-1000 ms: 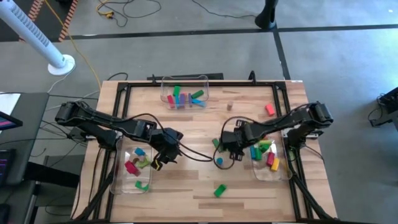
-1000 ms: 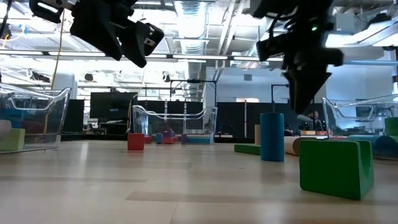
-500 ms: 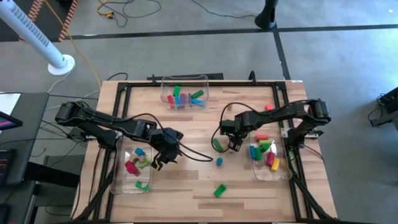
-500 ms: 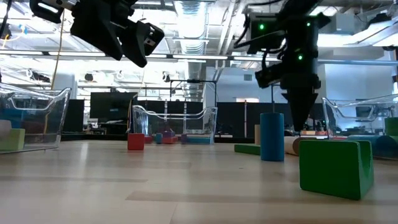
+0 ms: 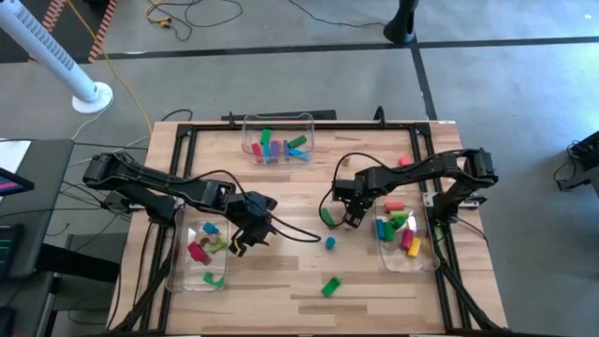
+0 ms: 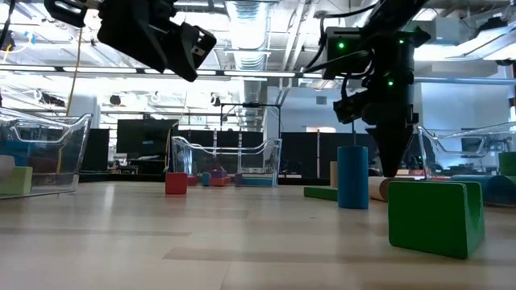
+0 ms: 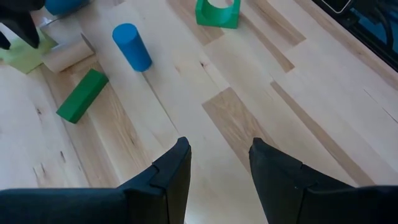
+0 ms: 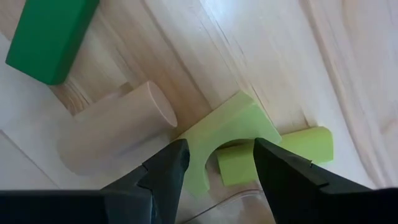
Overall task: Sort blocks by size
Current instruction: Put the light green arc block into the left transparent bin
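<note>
My right pincer: my right gripper (image 8: 214,163) hangs just above the table with its jaws apart and nothing between them, tips pointing down so they can straddle a block.
Block under it: the light green arch (image 8: 227,134) lies flat directly below my fingertips, the likely pick since the gap is centred over it.
Neighbours: a tan cylinder (image 8: 112,127) touches the arch on one side, a light green bar (image 8: 280,152) sits in its hollow, so I judge the approach needs care.
Beyond: a dark green bar (image 8: 50,34) lies past the cylinder.
My left pincer: my left gripper (image 7: 217,165) waits, released and empty, over bare wood; the blue cylinder (image 7: 132,47) stands ahead of it.
Bins: the clear bin (image 5: 407,257) beside my right pincer already holds several blocks.
</note>
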You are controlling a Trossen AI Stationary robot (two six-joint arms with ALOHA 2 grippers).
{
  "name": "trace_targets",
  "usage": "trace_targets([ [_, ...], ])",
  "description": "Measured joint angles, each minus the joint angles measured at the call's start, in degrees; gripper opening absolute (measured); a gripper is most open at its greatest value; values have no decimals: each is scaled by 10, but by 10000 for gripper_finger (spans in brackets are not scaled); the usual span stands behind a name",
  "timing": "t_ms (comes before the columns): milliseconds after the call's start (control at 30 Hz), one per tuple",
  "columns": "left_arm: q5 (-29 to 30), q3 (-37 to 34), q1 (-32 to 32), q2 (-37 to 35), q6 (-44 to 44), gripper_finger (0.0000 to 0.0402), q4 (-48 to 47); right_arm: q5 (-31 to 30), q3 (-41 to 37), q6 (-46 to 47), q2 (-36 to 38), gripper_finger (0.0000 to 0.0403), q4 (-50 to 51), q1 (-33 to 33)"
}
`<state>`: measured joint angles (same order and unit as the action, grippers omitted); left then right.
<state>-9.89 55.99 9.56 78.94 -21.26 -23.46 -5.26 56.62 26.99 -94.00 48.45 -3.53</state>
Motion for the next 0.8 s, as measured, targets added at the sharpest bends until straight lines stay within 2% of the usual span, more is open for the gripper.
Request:
trace_targets([
  [533, 0, 0, 0, 0, 0, 155, 1, -2, 0, 24, 0, 225, -7, 22],
  [800, 0, 0, 0, 0, 0, 155, 5, -2, 28, 11, -2, 225, 13, 25],
])
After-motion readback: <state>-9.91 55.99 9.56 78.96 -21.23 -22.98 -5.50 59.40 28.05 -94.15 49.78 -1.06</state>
